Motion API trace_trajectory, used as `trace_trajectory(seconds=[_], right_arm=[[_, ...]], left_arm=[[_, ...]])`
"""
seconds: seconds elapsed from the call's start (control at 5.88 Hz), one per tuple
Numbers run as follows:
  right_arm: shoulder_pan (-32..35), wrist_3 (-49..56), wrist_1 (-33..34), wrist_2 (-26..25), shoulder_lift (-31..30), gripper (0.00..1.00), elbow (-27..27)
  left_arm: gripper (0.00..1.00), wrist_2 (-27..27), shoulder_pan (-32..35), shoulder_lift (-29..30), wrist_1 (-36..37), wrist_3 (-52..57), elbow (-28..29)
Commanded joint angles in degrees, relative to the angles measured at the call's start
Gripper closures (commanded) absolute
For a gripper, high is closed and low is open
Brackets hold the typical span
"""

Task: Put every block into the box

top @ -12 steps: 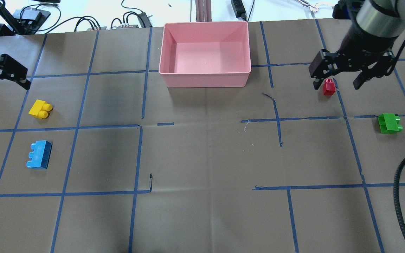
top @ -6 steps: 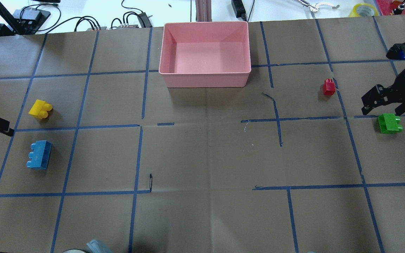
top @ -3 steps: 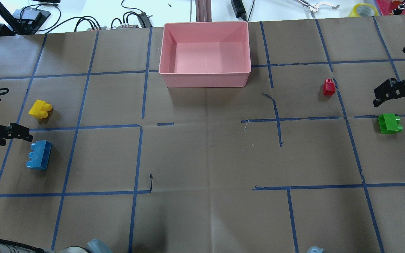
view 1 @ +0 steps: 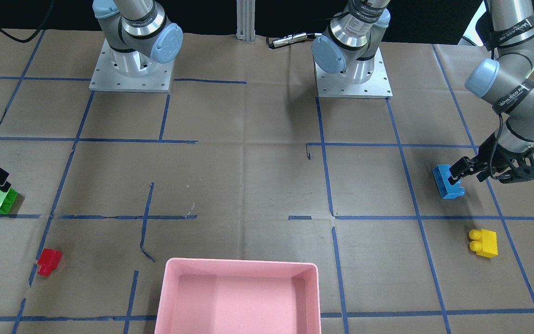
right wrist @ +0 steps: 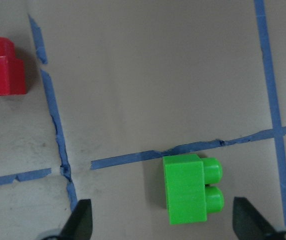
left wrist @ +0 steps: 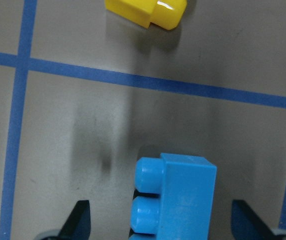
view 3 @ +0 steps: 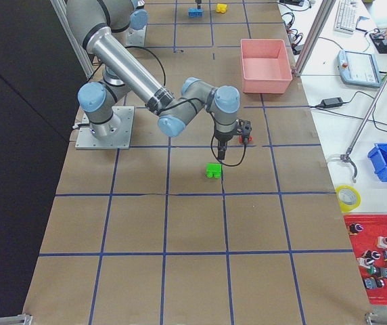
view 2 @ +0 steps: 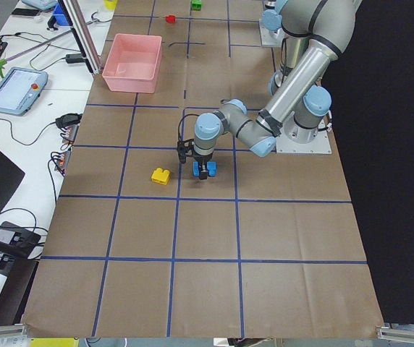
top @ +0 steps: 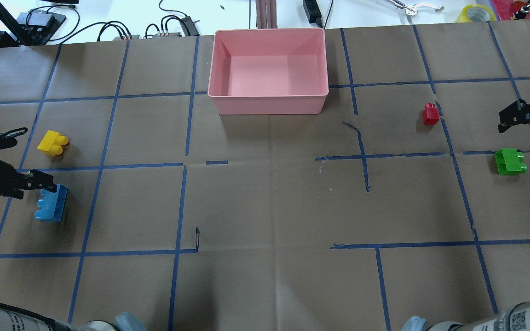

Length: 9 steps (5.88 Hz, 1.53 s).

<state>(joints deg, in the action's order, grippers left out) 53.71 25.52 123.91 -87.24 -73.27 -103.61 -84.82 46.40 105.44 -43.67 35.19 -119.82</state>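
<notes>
The pink box (top: 269,94) stands empty at the far middle of the table. The light-blue brick (top: 51,204) lies at the left, with the yellow brick (top: 52,143) beyond it. My left gripper (top: 25,184) hangs open just above the blue brick; in the left wrist view its fingertips (left wrist: 78,220) straddle the brick (left wrist: 183,200). The green brick (top: 509,162) lies at the right and the red brick (top: 430,113) further in. My right gripper (top: 525,126) is open above the green brick (right wrist: 185,192), apart from it.
Cables, power bricks and a tape roll (top: 476,13) lie on the white bench beyond the table's far edge. Blue tape lines grid the brown paper. The two arm bases (view 1: 130,69) stand at the robot's side of the table.
My left gripper came in from the left edge and now sits over the blue brick. My right gripper left the red brick and moved right, above the green brick. No brick moved.
</notes>
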Motion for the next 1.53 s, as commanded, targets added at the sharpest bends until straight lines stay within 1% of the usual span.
trace_trajectory(seconds=[0.0,0.17,0.51,0.68,0.85,1.02,1.36], right_arm=[[-0.7,0.1,3.4,-0.1,2.9,0.02,-1.4],[-0.7,-0.1,8.2,-0.2,5.0,0.02,-2.6],[-0.8,0.2,9.0,-0.9,5.4,0.02,-4.4],[-0.8,1.5,8.7,-2.6,5.2,0.02,-4.6],[-0.9,5.0,8.5,-3.6,4.7,0.01,-4.7],[-1.4,7.8,8.3,-3.6,5.0,0.01,-4.7],[-2.0,8.6,8.2,-3.3,5.6,0.01,-4.8]], left_arm=[[0.01,0.0,0.0,1.8,0.8,0.0,-0.4],[0.01,-0.1,0.0,1.8,0.8,0.1,-0.4],[0.01,-0.1,0.0,2.3,0.6,0.1,-0.5],[0.01,-0.1,0.0,2.7,0.8,0.1,-0.8],[0.03,-0.1,-0.1,2.8,0.8,0.1,-0.8],[0.11,0.0,-0.1,2.8,1.2,0.2,-0.8],[0.49,-0.2,-0.1,2.8,1.1,0.4,-0.7]])
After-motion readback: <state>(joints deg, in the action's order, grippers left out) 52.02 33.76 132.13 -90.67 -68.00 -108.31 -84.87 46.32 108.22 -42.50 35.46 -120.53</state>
